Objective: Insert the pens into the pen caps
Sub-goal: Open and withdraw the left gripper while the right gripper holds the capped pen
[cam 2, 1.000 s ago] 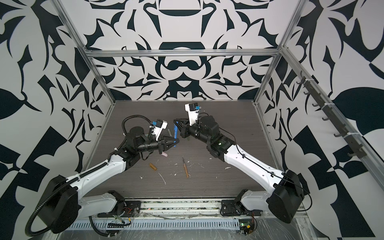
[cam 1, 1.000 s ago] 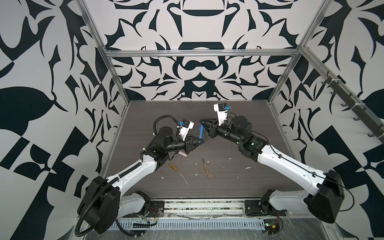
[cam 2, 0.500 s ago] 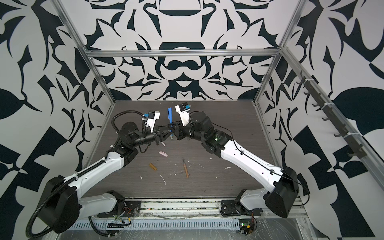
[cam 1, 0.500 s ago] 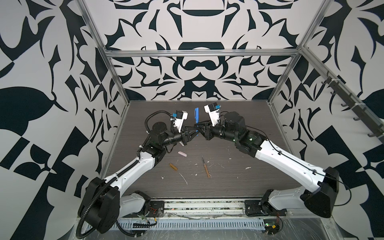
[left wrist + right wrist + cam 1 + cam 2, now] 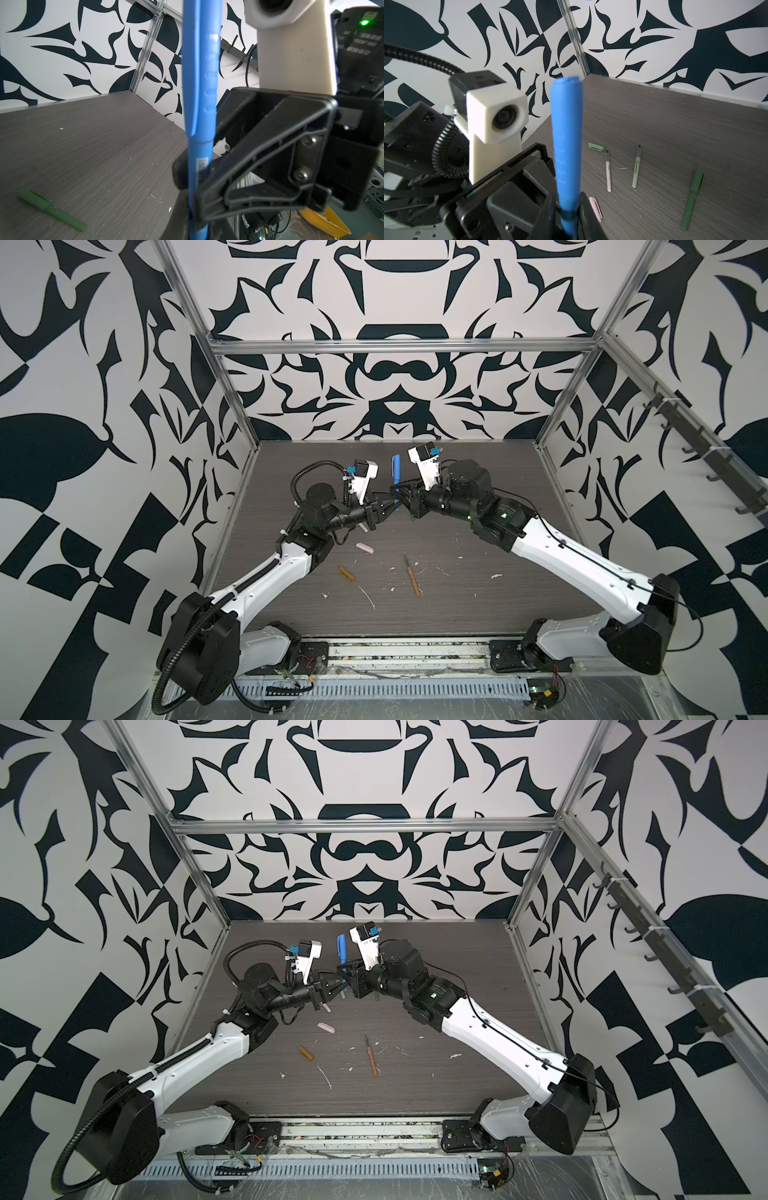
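Now the left arm: white shells, black joints, ribbed black conduit looping from its base. The right arm matches, thin black cable along it. On the black, ribbed right claw, two silver screws; above it a cream camera mount, behind it a green light.

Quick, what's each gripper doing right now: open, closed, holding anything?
Left gripper: closed on the upright blue pen.
Right gripper: jaws sit on either side of the same pen; whether they clamp it cannot be told.
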